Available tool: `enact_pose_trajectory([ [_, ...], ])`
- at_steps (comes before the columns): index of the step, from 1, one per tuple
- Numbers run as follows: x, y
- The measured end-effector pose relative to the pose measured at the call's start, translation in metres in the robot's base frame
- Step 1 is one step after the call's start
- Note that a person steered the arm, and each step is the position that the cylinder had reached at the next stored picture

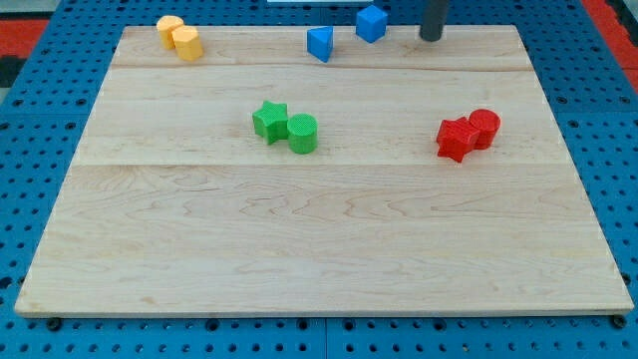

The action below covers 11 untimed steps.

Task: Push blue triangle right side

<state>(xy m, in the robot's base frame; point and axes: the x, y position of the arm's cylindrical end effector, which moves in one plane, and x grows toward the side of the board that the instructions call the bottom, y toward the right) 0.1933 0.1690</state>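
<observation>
Tip [431,38] at far edge, right of blue cube [372,22], touching nothing; blue triangle [320,44] left of cube. No claw in view, only rod; no writing readable.

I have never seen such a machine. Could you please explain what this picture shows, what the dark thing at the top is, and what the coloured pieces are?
There is one picture, from a single camera looking down at a slant onto a pale wooden board on a blue perforated base. The dark rod at the view's top belongs to a robot arm; it has no hand and holds nothing. My tip, its lower end, only pushes blocks.

Near the top edge lie a blue triangle block and a blue cube-like block, both left of my tip and not touching it. At top left are two yellow blocks. In the middle sit a green star and a green cylinder; at right, two red blocks.
</observation>
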Motion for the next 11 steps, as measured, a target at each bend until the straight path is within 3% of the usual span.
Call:
enact_pose_trajectory([
  [1,-0.001,-0.013],
  [2,0.001,-0.147],
  [3,0.016,-0.232],
  [6,0.031,-0.229],
  [7,0.059,-0.22],
  [8,0.055,-0.184],
  [11,0.064,-0.15],
])
